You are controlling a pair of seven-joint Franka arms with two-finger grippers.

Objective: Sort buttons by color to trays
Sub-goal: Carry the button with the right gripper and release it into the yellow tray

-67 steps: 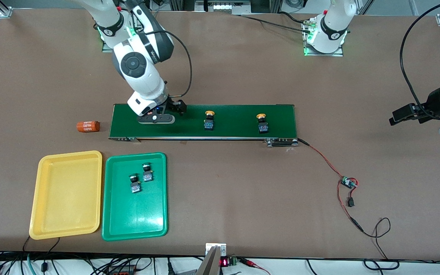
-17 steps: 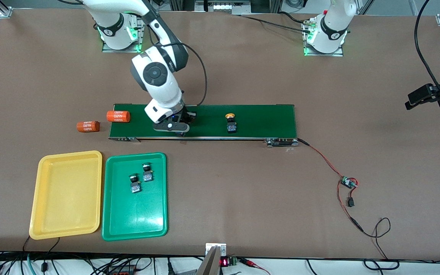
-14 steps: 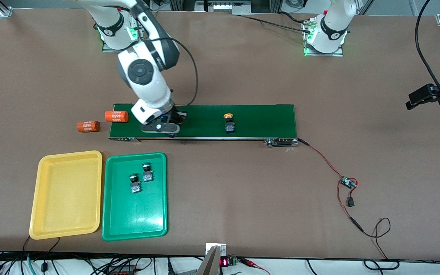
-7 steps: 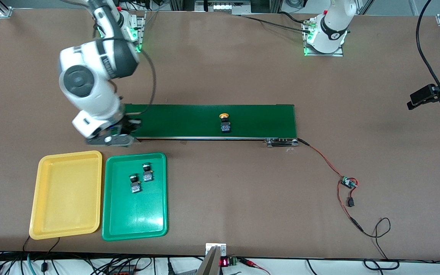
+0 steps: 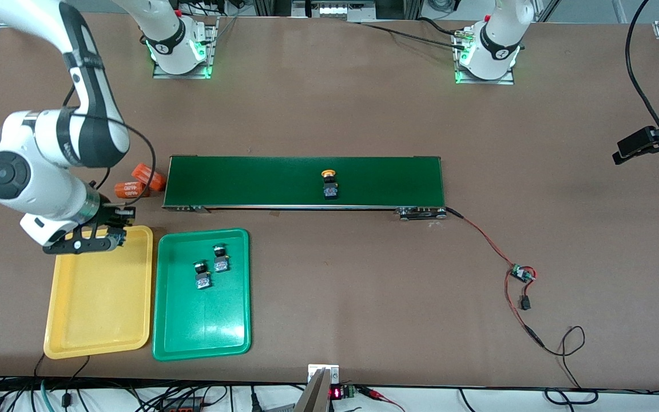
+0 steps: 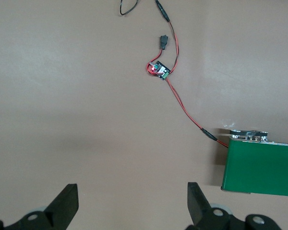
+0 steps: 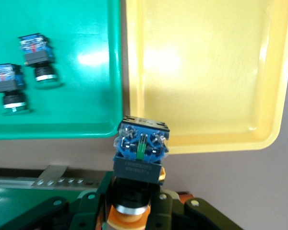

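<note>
1. Front view: the right gripper [image 5: 96, 239] hangs over the edge of the yellow tray [image 5: 66, 337] nearest the belt [image 5: 249, 177]. One yellow button [image 5: 329, 184] stands on the belt; two green buttons [image 5: 210, 266] lie in the green tray [image 5: 203, 337]. The left gripper [image 5: 638, 146] waits over bare table at its own end.
2. Left wrist view: jaws spread wide, empty, over table beside the belt's end [image 6: 259, 165].
3. Right wrist view: jaws clamp a held button [image 7: 140, 153] over the yellow tray's [image 7: 206, 72] rim.
</note>
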